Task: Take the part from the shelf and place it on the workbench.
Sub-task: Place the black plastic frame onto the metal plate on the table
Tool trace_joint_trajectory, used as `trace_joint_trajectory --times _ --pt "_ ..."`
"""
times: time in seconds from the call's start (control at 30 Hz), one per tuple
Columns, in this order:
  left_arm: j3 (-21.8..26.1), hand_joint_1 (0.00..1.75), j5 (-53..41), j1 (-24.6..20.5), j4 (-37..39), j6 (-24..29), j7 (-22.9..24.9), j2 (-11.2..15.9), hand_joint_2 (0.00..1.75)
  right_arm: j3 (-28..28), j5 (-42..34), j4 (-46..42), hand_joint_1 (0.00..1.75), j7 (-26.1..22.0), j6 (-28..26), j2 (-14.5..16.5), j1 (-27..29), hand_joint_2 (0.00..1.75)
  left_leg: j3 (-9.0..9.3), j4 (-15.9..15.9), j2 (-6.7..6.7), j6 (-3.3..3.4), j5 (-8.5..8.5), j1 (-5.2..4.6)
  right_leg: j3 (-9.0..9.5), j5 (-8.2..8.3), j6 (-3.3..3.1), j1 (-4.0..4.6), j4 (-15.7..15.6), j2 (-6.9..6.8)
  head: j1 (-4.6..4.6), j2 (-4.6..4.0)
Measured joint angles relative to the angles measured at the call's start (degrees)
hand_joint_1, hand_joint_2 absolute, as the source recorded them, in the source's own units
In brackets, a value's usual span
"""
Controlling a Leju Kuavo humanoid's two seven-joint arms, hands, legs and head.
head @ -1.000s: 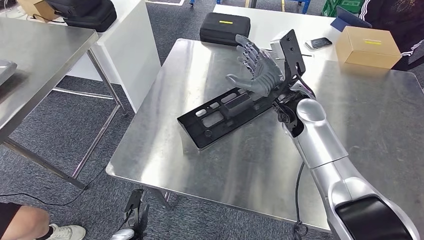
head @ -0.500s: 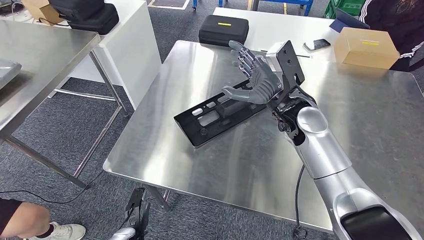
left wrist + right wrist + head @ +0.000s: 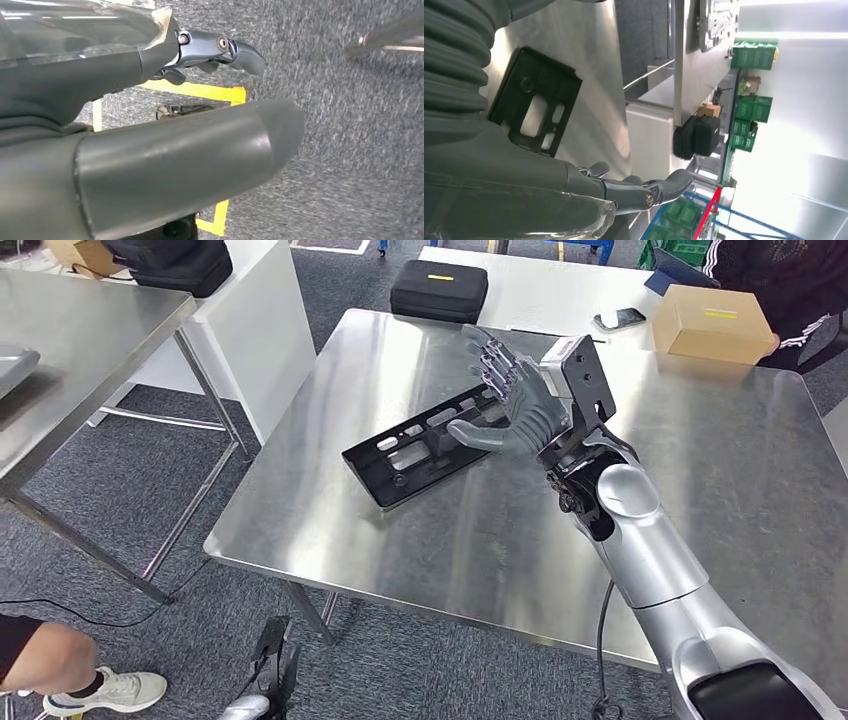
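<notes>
- Part (image 3: 425,445): a long black moulded tray-like piece with cut-outs, lying flat on the workbench (image 3: 480,540), angled from near-left to far-right. Its near-left end sits close to the bench's left edge but fully on the steel. I judge the placing as good as done.
- Right hand (image 3: 515,400): my fingers are spread wide and upright, the palm facing left, holding nothing. It hangs over the part's far-right end; whether the thumb (image 3: 478,433) touches the part I cannot tell from the head view.
- Risk one: if I draw the right hand back low, the thumb or the heel of the palm may catch the part's rim and drag it. The steel looks slick, so I expect it to slide readily.
- Risk two: a push toward the left would carry the part's near end over the bench edge, and it could tip to the carpet.
- Risk three: the wrist camera plate (image 3: 582,380) stands high behind the hand; a careless swing could strike things further off.
- Left hand (image 3: 150,150): hanging beside the bench above the carpet, holding nothing that I can see; how far its fingers are spread I cannot tell.
- Cardboard box (image 3: 712,322), phone (image 3: 618,318), black case (image 3: 440,288): on the far white table, well apart from the part.
- Person (image 3: 770,280): at the far right, near the box; a wide retreat of my arm should keep away from them.
</notes>
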Motion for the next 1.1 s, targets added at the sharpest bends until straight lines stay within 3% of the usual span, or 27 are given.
trace_joint_trajectory --times 0.07,0.1,0.2,0.27,0.3,0.33,0.4,0.47,0.53,0.57,0.6,0.67,0.7,0.73,0.77,0.8,0.83,0.9,0.97,1.0,1.07,1.1 --pt "0.0 0.00 0.0 -0.1 0.0 0.0 0.1 0.0 0.00 0.0 0.0 -0.2 0.00 0.0 0.0 -0.3 0.1 1.75 -0.36 -0.6 0.15 0.77 0.94 -0.01 -0.55 -0.25 0.62 -0.05 0.4 -0.09 0.01 0.00" --pt "0.0 0.00 0.0 -0.2 0.0 0.0 0.1 0.0 0.00 0.0 0.0 -0.2 0.00 -0.1 0.0 -0.5 0.2 1.75 -0.71 -0.9 0.27 1.24 1.59 0.06 -1.22 -1.43 0.56 -0.04 1.7 -0.13 0.10 0.00" --pt "0.0 0.00 0.1 -0.2 0.0 0.1 0.4 0.0 0.00 0.0 0.1 -0.3 0.00 -0.2 -0.4 -0.8 0.3 1.75 -2.69 -1.2 0.47 1.87 3.44 0.11 -4.71 -7.92 -0.19 -0.11 11.9 -0.17 0.30 0.00" --pt "0.0 0.00 0.2 -0.1 0.0 0.1 0.5 0.0 0.00 0.0 0.2 -0.3 0.00 -0.4 -0.9 -1.0 0.6 1.75 -4.26 -1.2 0.53 1.81 4.59 0.11 -5.34 -9.65 0.37 -0.20 16.8 -0.18 0.30 0.00" --pt "0.0 0.00 0.2 -0.1 0.0 0.2 0.4 0.0 0.00 0.0 0.3 -0.3 0.00 -0.6 -1.0 -1.1 0.8 1.75 -4.98 -1.1 0.55 1.72 5.12 0.13 -4.22 -9.12 0.96 -0.29 16.4 -0.19 0.31 0.00" --pt "0.0 0.00 0.3 0.0 0.0 0.2 0.3 0.0 0.00 0.0 0.4 -0.3 0.00 -0.7 -1.1 -1.2 0.8 1.75 -5.65 -1.1 0.57 1.56 5.67 0.14 -2.01 -8.07 1.56 -0.40 13.8 -0.22 0.31 0.00" --pt "0.0 0.00 0.3 0.1 0.0 0.3 -0.2 0.0 0.00 0.0 0.4 -0.3 0.00 -1.1 -1.4 -1.4 0.9 1.75 -6.74 -1.0 0.54 1.04 6.68 0.06 4.03 -6.84 1.99 -0.40 5.5 -0.32 0.33 0.00" --pt "0.0 0.00 0.3 0.3 0.0 0.3 -0.5 0.1 0.00 -0.2 0.2 -0.6 0.00 -1.6 -1.8 -1.6 1.4 1.75 -7.28 -1.0 0.49 0.41 7.72 -0.12 7.61 -7.06 1.34 -0.03 -0.2 -0.32 0.23 0.00" --pt "0.0 0.00 0.3 0.6 0.0 0.4 -0.6 0.2 0.00 -0.5 0.0 -1.0 0.00 -2.0 -2.1 -1.9 2.5 1.75 -7.52 -1.3 0.41 -0.21 8.63 -0.14 7.60 -6.84 0.33 0.06 -0.9 -0.30 0.10 0.00" --pt "0.0 0.00 0.3 0.8 0.0 0.4 -0.6 0.3 0.00 -0.6 0.0 -1.1 0.00 -2.1 -2.1 -2.1 3.1 1.75 -7.81 -1.1 0.37 -0.51 8.32 -0.07 7.22 -6.42 -0.21 -0.15 -0.9 -0.36 0.11 0.00" --pt "0.0 0.00 0.3 1.0 0.0 0.5 -0.6 0.4 0.00 -0.7 0.0 -1.4 0.00 -2.3 -2.2 -2.3 3.7 1.75 -8.32 -0.1 0.33 -0.79 6.97 0.02 6.73 -5.85 -0.96 -0.38 -0.9 -0.42 0.02 0.00" --pt "0.0 0.00 0.3 1.2 0.0 0.7 -0.6 0.6 0.00 -0.9 0.0 -2.0 0.00 -2.8 -2.2 -2.5 4.6 1.75 -9.99 5.0 0.26 -1.22 1.64 0.16 5.44 -4.61 -2.08 -0.61 -0.9 -0.49 -0.18 0.00" --pt "0.0 0.00 0.3 1.2 0.0 0.8 -0.6 0.7 0.00 -1.1 0.0 -2.4 0.00 -3.2 -2.3 -2.7 5.2 1.75 -10.94 9.0 0.23 -1.38 -1.15 0.19 4.72 -4.01 -2.38 -0.55 -0.8 -0.50 -0.27 0.00" --pt "0.0 0.00 0.4 1.3 0.0 0.9 -0.6 0.7 0.00 -1.3 0.0 -2.7 0.00 -3.7 -2.3 -2.9 5.9 1.75 -11.61 12.6 0.21 -1.52 -2.85 0.19 4.03 -3.44 -2.42 -0.46 -0.8 -0.50 -0.29 0.00" --pt "0.0 0.00 0.5 1.5 0.0 0.9 -0.6 0.8 0.00 -1.6 0.0 -3.2 0.00 -4.2 -2.4 -3.2 6.7 1.75 -11.71 15.1 0.20 -1.60 -3.24 0.20 3.33 -2.92 -2.36 -0.38 -0.8 -0.51 -0.28 0.00" --pt "0.0 0.00 0.6 1.6 0.0 0.9 -0.7 0.8 0.00 -1.9 0.0 -3.6 0.00 -4.7 -2.5 -3.6 7.6 1.75 -11.01 15.9 0.20 -1.61 -2.49 0.21 2.64 -2.44 -2.22 -0.34 -0.7 -0.51 -0.28 0.00" --pt "0.0 0.00 0.7 1.8 0.0 0.9 -0.8 0.9 0.00 -2.2 0.3 -4.3 0.00 -5.4 -2.7 -4.0 8.5 1.75 -9.21 14.5 0.21 -1.52 -1.04 0.22 1.97 -2.01 -2.04 -0.32 -0.5 -0.50 -0.31 0.00" --pt "0.0 0.00 0.9 1.9 -0.1 0.9 -1.2 1.2 0.00 -3.1 1.2 -6.1 0.00 -6.6 -3.1 -5.0 10.3 1.75 -3.50 7.5 0.10 -1.14 0.47 0.19 0.81 -1.37 -1.53 -0.21 0.0 -0.48 -0.33 0.00" --pt "0.0 0.00 0.8 1.9 -0.2 0.8 -1.5 1.5 0.00 -4.1 2.2 -8.2 0.00 -7.4 -3.5 -6.0 12.1 1.75 0.63 1.5 -0.13 -0.61 -0.45 -0.02 0.21 -0.74 -0.79 -0.01 0.4 -0.54 -0.19 0.00" --pt "0.0 0.00 0.7 2.0 -0.3 0.8 -1.6 1.6 0.00 -4.6 2.7 -9.4 0.00 -7.7 -3.7 -6.5 13.1 1.75 1.26 0.3 -0.21 -0.28 -0.92 -0.24 0.07 -0.35 -0.33 0.03 0.3 -0.58 -0.13 0.00" --pt "0.0 0.00 0.6 2.1 -0.3 0.8 -1.6 1.9 0.00 -5.6 3.1 -11.4 0.00 -8.6 -3.9 -7.5 15.3 1.75 0.87 -0.3 -0.11 0.66 -0.17 -0.41 -0.17 0.14 0.46 -0.05 0.2 -0.63 -0.07 0.00" --pt "0.0 0.00 0.6 2.2 -0.3 0.8 -1.6 2.0 0.00 -6.1 3.1 -12.4 0.00 -9.2 -4.0 -8.1 16.6 1.75 0.48 -0.5 -0.03 1.23 0.44 -0.38 -0.66 -0.61 0.53 -0.07 0.8 -0.61 -0.04 0.00"
